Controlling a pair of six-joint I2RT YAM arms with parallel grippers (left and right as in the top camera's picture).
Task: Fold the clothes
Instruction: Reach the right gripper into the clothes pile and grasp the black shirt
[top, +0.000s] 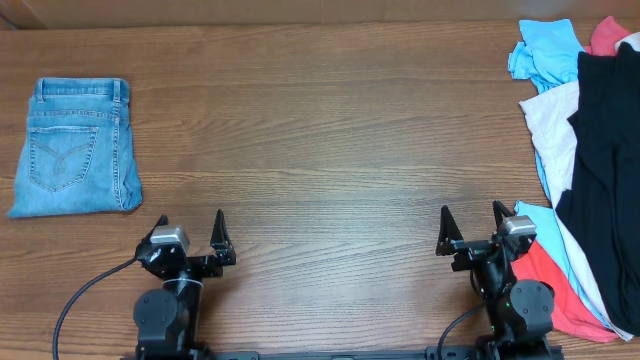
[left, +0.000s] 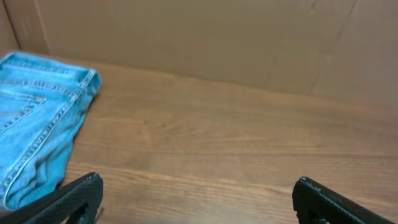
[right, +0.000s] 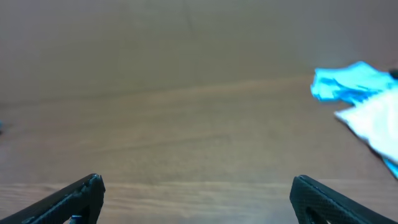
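Observation:
The clothes lie in a loose heap at the table's right edge: a large black garment (top: 610, 180) on top, with cream (top: 552, 125), light blue (top: 545, 50) and coral (top: 560, 290) pieces under and around it. The light blue piece (right: 348, 84) and the cream one (right: 376, 121) show at the right of the right wrist view. My right gripper (top: 471, 222) stands open at the front, just left of the heap, touching nothing. My left gripper (top: 191, 226) stands open at the front left, empty. Bare wood lies between both pairs of fingers (left: 81, 196).
A folded pair of blue jeans (top: 75, 148) lies at the far left of the wooden table (top: 320, 150), also seen as jeans (left: 37, 118) in the left wrist view. A brown cardboard wall (left: 217, 37) runs along the back.

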